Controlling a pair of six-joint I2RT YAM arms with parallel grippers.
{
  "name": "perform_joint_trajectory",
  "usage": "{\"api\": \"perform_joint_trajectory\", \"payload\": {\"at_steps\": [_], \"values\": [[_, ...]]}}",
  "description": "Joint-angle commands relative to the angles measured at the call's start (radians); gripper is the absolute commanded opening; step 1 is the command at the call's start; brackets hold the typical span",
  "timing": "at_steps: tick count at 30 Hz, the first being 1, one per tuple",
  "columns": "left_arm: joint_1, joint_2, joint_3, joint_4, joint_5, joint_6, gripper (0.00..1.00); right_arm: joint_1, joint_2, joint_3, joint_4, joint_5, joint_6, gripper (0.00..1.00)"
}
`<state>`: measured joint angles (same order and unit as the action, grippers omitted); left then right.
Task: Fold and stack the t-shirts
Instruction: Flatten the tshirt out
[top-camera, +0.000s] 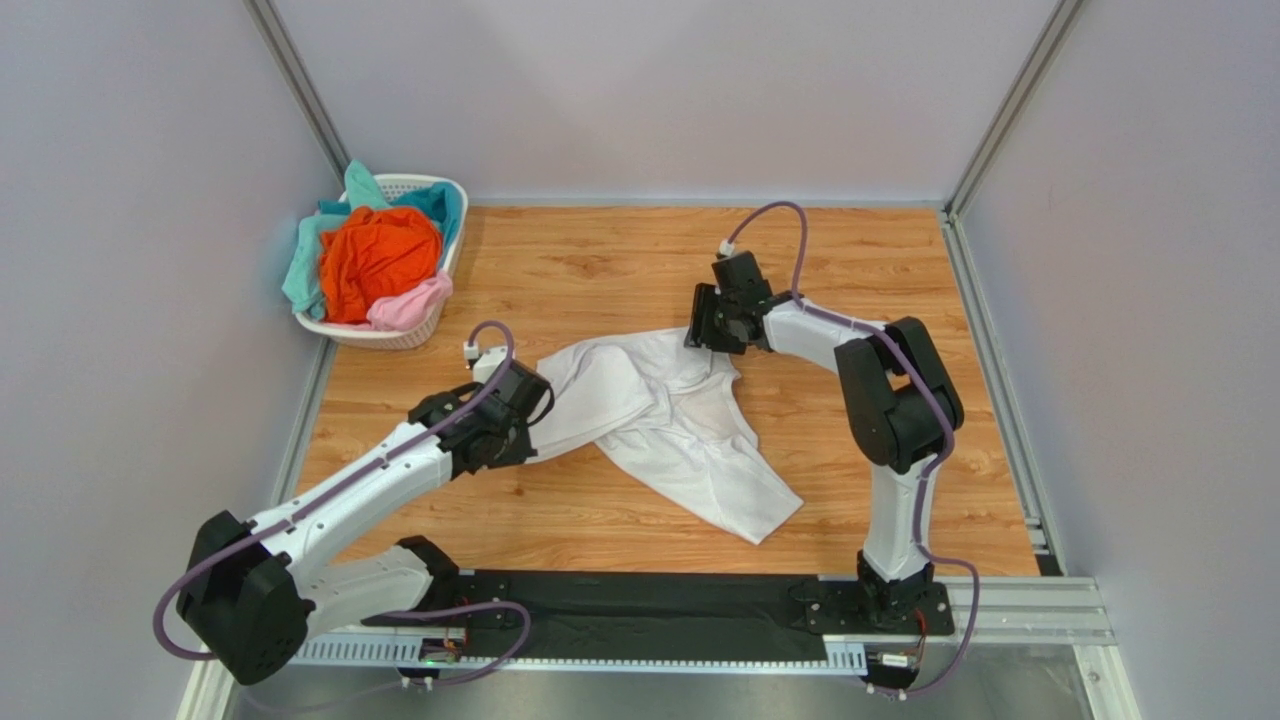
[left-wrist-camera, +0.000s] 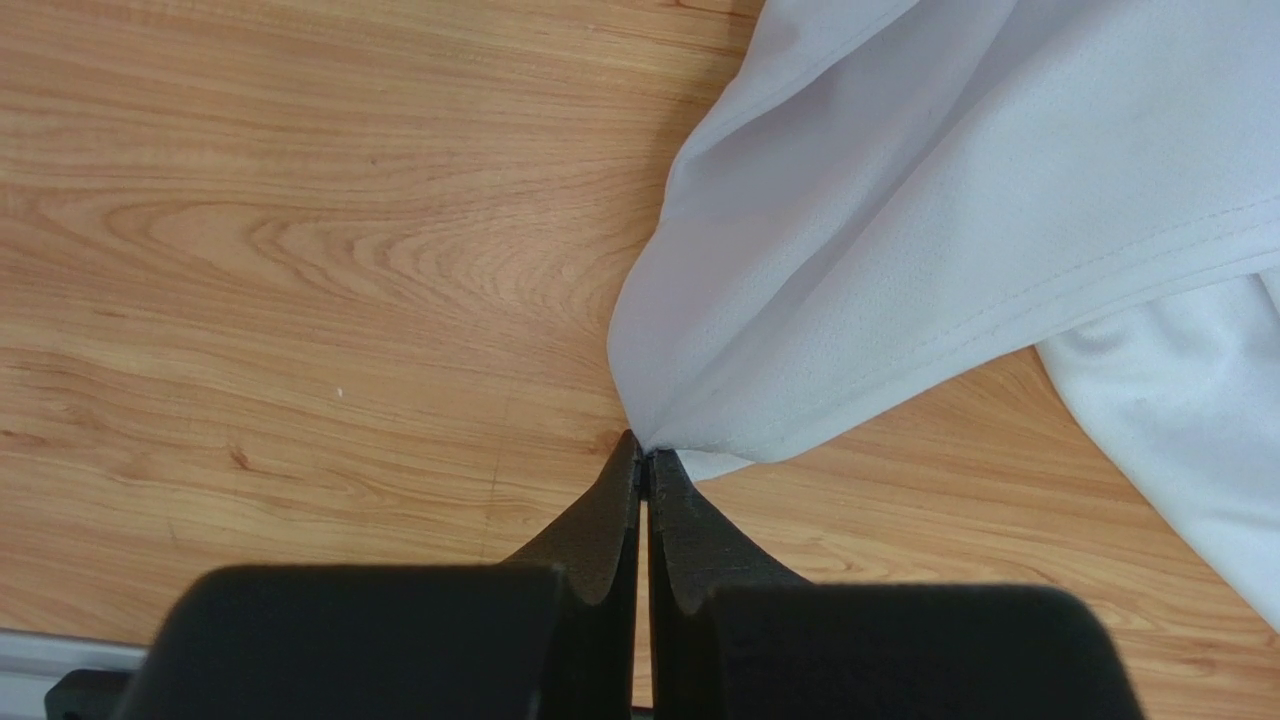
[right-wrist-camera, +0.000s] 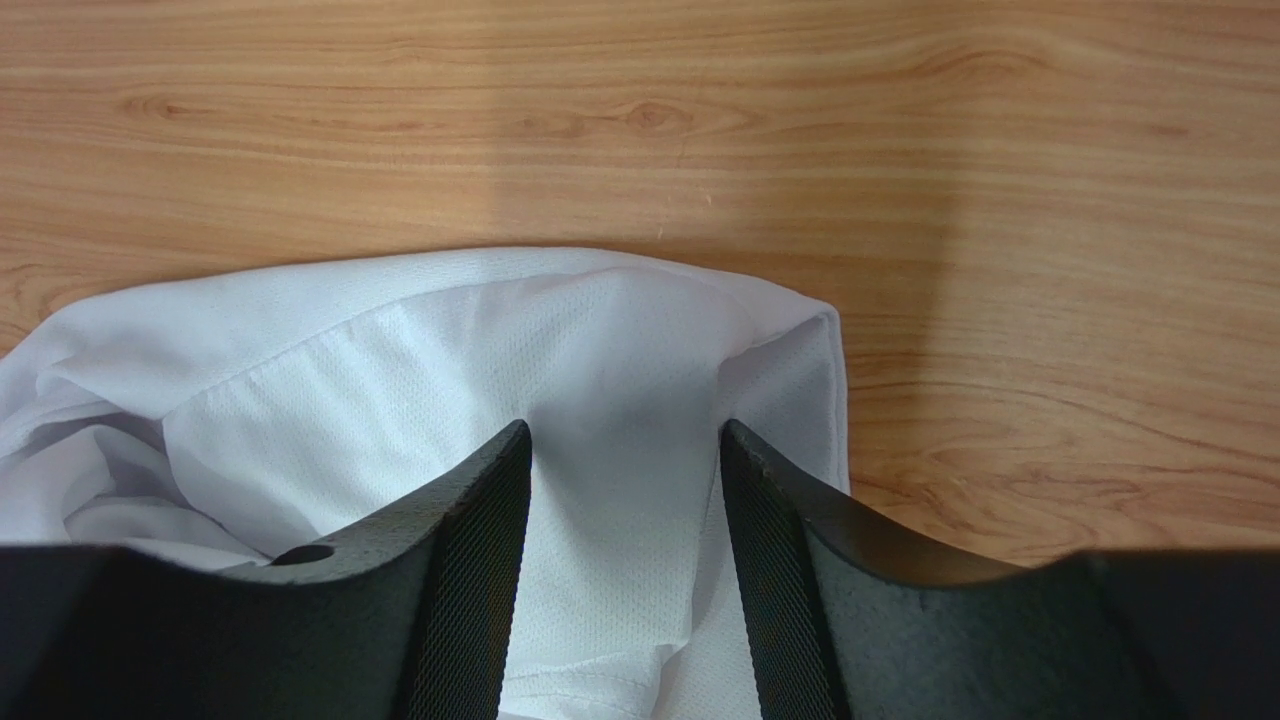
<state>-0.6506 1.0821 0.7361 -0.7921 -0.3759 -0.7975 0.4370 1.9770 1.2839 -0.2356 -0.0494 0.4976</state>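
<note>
A white t-shirt (top-camera: 669, 428) lies crumpled across the middle of the wooden table. My left gripper (top-camera: 529, 408) is shut on the shirt's left edge; in the left wrist view the fingertips (left-wrist-camera: 646, 450) pinch a corner of the white cloth (left-wrist-camera: 932, 210). My right gripper (top-camera: 706, 323) is open over the shirt's upper right part; in the right wrist view its fingers (right-wrist-camera: 481, 510) straddle a fold of white cloth (right-wrist-camera: 616, 390) without closing on it. Orange (top-camera: 376, 255), teal (top-camera: 316, 248) and pale pink (top-camera: 409, 305) t-shirts sit heaped in the basket.
A white lattice basket (top-camera: 443, 203) stands at the table's far left corner. Grey walls close in the table on three sides. A black mounting rail (top-camera: 646, 612) runs along the near edge between the arm bases.
</note>
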Motion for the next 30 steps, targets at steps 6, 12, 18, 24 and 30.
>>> {"api": "perform_joint_trajectory", "payload": {"at_steps": [6,12,18,24,30], "values": [[0.025,-0.022,-0.018,0.007,-0.011,0.018,0.00,0.022,0.054,0.109,0.016,0.109,-0.013,0.25],[0.051,-0.056,0.014,-0.027,-0.075,0.029,0.00,0.029,-0.035,0.126,0.009,0.193,-0.077,0.00],[0.081,-0.137,0.166,-0.068,-0.195,0.035,0.00,0.031,-0.240,0.091,0.006,0.284,-0.168,0.00],[0.081,-0.228,0.336,-0.038,-0.271,0.124,0.00,0.029,-0.498,0.078,-0.073,0.318,-0.251,0.00],[0.081,-0.321,0.477,0.114,-0.203,0.257,0.00,0.029,-0.746,0.124,-0.163,0.263,-0.295,0.00]]}}
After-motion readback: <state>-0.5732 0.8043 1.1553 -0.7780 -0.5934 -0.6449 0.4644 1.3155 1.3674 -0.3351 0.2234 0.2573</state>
